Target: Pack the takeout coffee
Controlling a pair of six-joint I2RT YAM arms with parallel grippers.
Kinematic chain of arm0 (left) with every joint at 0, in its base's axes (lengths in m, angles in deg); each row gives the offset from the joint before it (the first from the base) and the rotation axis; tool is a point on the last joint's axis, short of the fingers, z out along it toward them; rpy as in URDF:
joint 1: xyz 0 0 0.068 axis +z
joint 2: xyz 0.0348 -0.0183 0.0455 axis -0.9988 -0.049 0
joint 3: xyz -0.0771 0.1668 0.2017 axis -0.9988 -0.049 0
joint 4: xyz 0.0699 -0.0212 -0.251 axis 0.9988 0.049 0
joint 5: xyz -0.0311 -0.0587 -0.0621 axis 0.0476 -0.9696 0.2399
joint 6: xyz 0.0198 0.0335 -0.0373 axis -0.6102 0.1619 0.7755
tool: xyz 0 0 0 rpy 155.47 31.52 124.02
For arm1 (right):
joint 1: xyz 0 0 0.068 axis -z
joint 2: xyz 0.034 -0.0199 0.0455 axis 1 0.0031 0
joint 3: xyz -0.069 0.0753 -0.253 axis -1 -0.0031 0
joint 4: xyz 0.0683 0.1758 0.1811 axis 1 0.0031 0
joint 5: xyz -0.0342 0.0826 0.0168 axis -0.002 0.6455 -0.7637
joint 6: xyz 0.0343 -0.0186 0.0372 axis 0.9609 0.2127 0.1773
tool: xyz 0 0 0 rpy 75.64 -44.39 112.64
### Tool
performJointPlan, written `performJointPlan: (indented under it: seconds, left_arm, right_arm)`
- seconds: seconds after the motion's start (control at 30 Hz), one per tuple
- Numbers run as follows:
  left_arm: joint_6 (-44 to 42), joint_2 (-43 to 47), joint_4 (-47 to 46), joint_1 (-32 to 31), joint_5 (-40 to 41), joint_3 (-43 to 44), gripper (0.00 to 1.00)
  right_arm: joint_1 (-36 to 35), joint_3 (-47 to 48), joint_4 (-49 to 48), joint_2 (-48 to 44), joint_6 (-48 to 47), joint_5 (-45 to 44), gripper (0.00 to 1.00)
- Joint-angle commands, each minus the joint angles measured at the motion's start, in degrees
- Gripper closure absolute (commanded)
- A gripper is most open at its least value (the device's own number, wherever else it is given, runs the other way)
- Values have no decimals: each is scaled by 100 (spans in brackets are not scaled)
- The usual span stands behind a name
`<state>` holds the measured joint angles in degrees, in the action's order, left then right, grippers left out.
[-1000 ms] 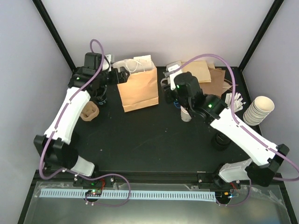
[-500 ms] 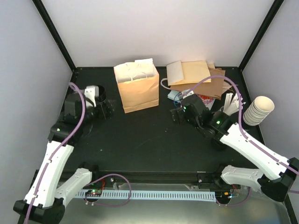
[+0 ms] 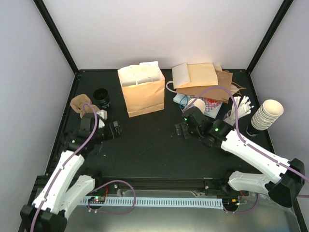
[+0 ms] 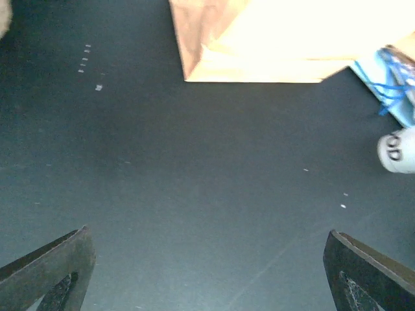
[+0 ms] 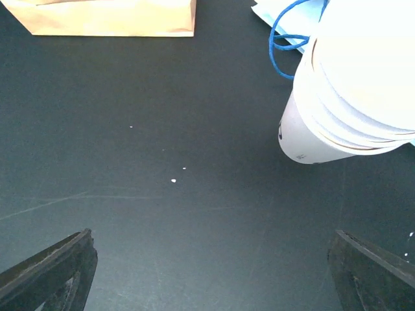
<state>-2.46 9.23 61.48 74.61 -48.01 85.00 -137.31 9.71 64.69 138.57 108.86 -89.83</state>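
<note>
Top external: a creased brown paper bag (image 3: 141, 94) stands open on the matte black table (image 3: 149, 145). The coffee (image 3: 102, 98), probably the black-topped round cup at far left, stands beyond the left gripper (image 3: 116, 130) and apart from it, well away from the right gripper (image 3: 181, 129).

Left wrist: dark fingers (image 4: 52, 269) spread wide over the table.

Right wrist: fingers (image 5: 48, 272) likewise spread, with a tapered cream cup (image 5: 324, 116) ahead to the right.

Brown paper bag (image 3: 141, 92), black table (image 3: 145, 145), cream cup stack (image 3: 267, 115), white right arm (image 3: 253, 151)
</note>
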Motion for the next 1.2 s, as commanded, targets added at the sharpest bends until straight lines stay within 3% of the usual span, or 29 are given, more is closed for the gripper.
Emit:
performJointPlan:
  seconds: [0.0, 0.27, 0.47, 0.6, 0.97, 1.17]
  left_arm:
    - [-190, -850, 273, 83, 689, 969, 1]
    - [-882, -2530, 306, 767, 511, 2294, 1]
    - [-1535, -3701, 728, 879, 627, 3681, 1]
    - [-1790, -4312, 974, 1095, 707, 4405, 1]
    - [-2063, -5203, 762, 1592, 398, 5128, 1]
    - [-2440, -5577, 822, 1601, 1072, 5483, 7]
  right_arm:
    - [12, 75, 14, -190, 165, 230, 0]
    - [19, -560, -152, -867, 234, 685, 0]
    - [13, -621, -77, -925, 119, 635, 0]
    - [15, -683, -326, -917, -158, 1054, 0]
    - [16, -266, -185, -678, -740, 1411, 0]
    - [16, -222, -191, -805, -775, 1321, 0]
